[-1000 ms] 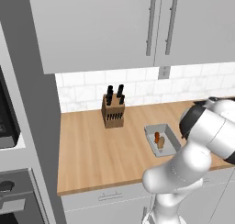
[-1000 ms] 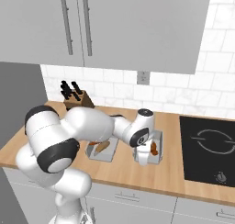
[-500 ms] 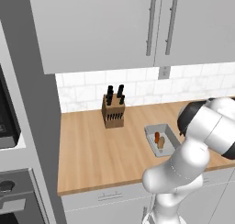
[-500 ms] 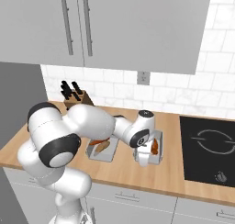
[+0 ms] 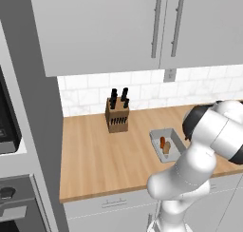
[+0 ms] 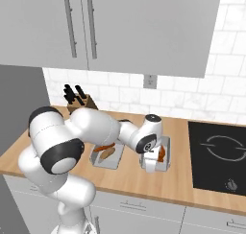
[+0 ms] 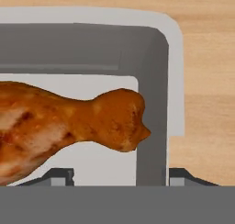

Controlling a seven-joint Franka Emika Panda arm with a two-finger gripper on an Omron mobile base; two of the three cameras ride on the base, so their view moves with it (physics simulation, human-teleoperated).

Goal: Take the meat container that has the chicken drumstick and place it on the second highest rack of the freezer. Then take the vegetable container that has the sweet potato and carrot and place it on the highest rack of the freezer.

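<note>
Jaws straddle the meat container [image 7: 153, 103] wall at 6 o'clock of the chicken drumstick [image 7: 69, 126], grip unconfirmed; I fear a one-sided pinch tipping it

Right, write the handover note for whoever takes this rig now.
Pincer: down at the meat container, its tips either side of the front wall; whether it grips yet cannot be told.
Chicken drumstick lies in that container on the counter, left of the hob.
Vegetable container with carrot and sweet potato sits on the counter near the knife block.
Done: nothing placed.
Left: both containers to the freezer racks.
</note>
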